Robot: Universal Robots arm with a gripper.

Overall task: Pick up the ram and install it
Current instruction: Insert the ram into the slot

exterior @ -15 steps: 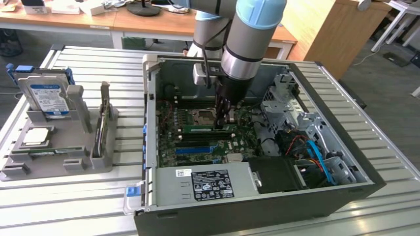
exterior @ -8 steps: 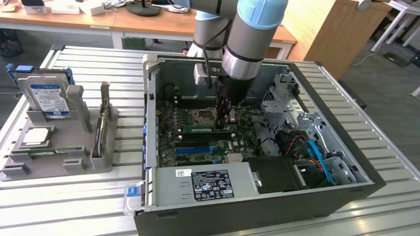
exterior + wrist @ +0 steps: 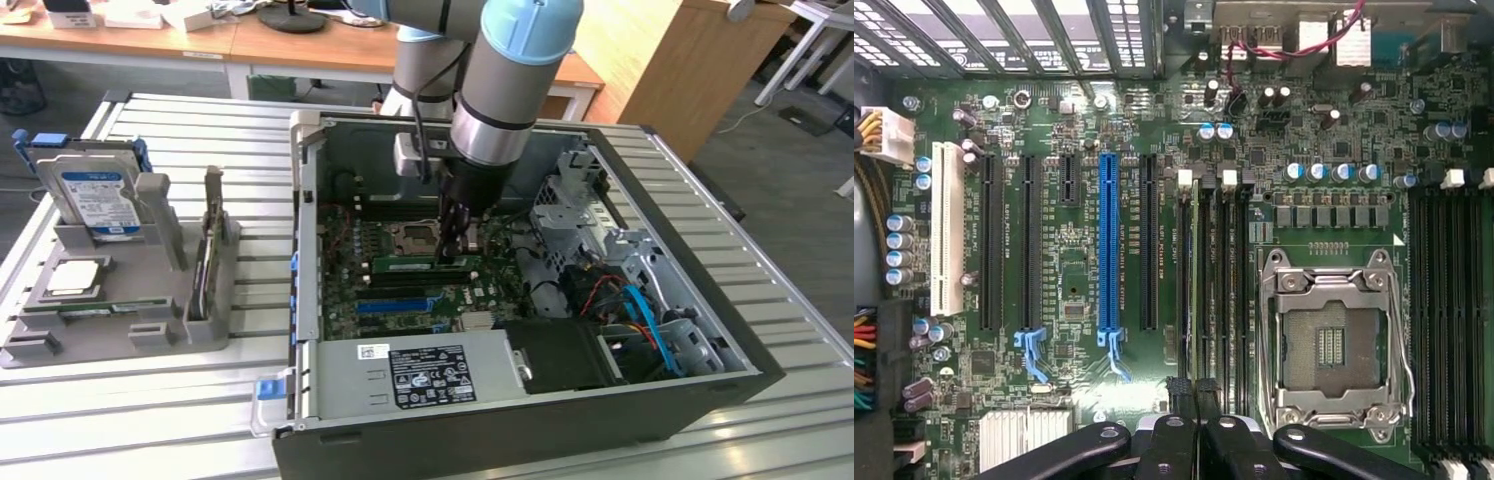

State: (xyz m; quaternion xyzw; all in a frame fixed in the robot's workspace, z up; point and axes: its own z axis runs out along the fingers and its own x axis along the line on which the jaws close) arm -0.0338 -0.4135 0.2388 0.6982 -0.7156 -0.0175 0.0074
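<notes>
The ram is a thin green stick standing on edge in a memory slot of the motherboard, just beside the CPU socket. My gripper reaches straight down into the open computer case, its dark fingers shut on the stick's top edge. In the wrist view the ram shows as a narrow green line between black slots. It runs in under my gripper, whose fingertips are pressed together. The open CPU socket lies alongside.
The case wall rings the work area, with drive cages and blue cables at the exterior view's right and a power supply in front. A grey holder outside the case carries a blue-labelled hard drive and a silver CPU chip.
</notes>
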